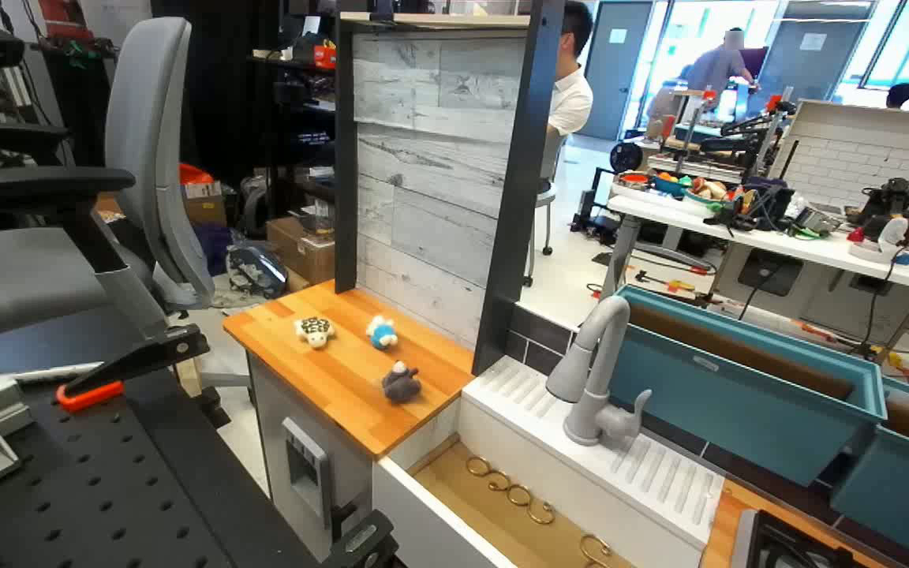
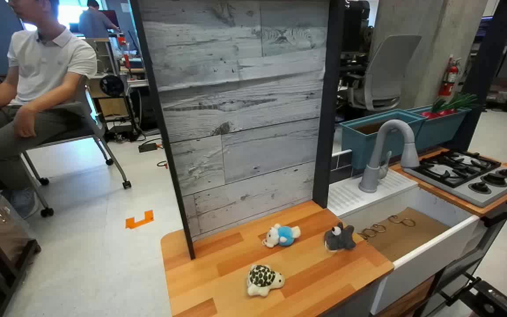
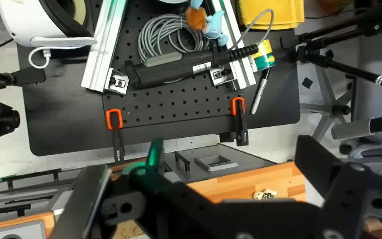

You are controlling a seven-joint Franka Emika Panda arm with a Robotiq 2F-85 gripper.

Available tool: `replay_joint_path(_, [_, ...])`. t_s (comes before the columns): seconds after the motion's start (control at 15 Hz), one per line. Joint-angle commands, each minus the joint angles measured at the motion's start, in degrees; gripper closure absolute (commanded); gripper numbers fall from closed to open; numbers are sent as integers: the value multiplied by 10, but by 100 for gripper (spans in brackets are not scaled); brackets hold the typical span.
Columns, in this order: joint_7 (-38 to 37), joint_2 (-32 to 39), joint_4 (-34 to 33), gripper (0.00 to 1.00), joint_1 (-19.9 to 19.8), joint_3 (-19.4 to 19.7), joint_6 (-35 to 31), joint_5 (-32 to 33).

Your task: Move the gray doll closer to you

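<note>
The gray doll (image 1: 401, 384) is a small dark gray lumpy plush figure. It lies on the wooden counter near the sink side, and it also shows in an exterior view (image 2: 341, 238). In the wrist view it is hidden behind the gripper body. My gripper (image 3: 230, 153) shows only in the wrist view. Its two fingers are wide apart with nothing between them. It is high above the counter, apart from the doll and from the other toys.
A turtle toy (image 1: 314, 332) and a light blue and white toy (image 1: 381, 333) share the wooden counter (image 2: 222, 286). A gray wood-look panel (image 2: 244, 97) stands behind. The sink (image 1: 439, 544) with a gray faucet (image 1: 600, 371) adjoins. A black table (image 3: 68, 116) with orange clamps lies opposite.
</note>
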State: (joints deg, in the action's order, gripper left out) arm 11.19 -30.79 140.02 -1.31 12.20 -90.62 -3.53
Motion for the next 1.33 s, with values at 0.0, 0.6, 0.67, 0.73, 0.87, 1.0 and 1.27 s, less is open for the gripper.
replay_joint_path(0.0, [6,2,-2,0,-15,-12,2,-5])
replay_joint_path(0.6, [6,2,-2,0,-15,-12,2,-5])
replay_joint_path(0.67, [6,2,-2,0,-15,-12,2,-5])
replay_joint_path(0.73, [6,2,-2,0,-15,-12,2,-5])
replay_joint_path(0.87, [0,5,7,0,-13,-18,-14,-6])
replay_joint_path(1.0, [-7,13,21,0,-8,-28,-45,-14])
replay_joint_path(1.27, [1,50,55,0,17,-54,-151,-42])
